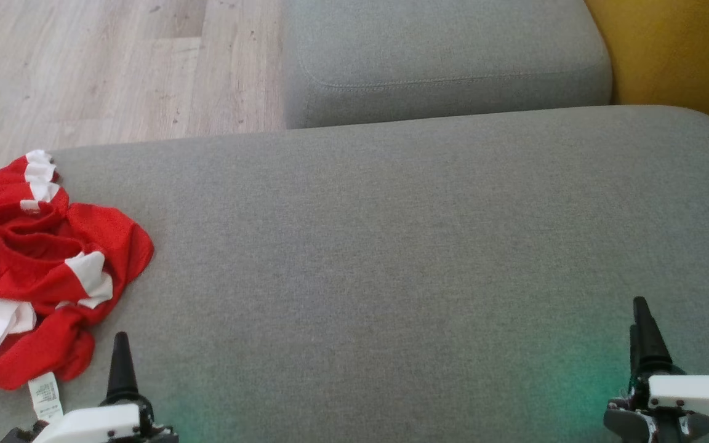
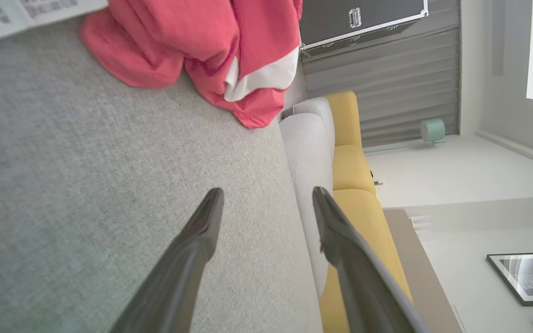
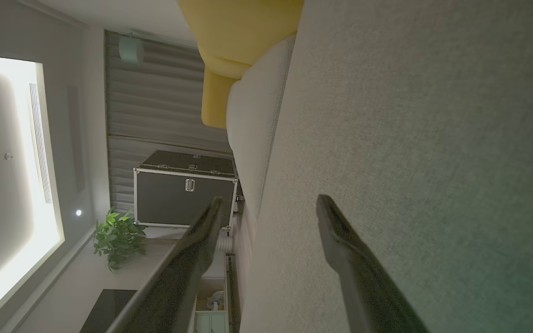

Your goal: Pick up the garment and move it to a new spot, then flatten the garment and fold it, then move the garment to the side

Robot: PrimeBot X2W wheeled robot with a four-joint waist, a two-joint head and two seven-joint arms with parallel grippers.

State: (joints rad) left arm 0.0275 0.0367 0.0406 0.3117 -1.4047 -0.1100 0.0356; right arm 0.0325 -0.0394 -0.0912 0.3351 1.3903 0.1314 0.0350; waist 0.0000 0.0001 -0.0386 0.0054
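Garment (image 1: 34, 264) crumpled, left edge cut off

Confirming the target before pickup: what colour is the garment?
The garment is red with white panels; head view shows it best.

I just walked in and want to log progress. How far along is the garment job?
Done: nothing visible; the red and white garment lies crumpled at the left end of the grey cushion. In hand: nothing; the left hand and right hand are open and empty, the left one near the garment. Left: picking it up, moving it, flattening, folding, setting it aside.
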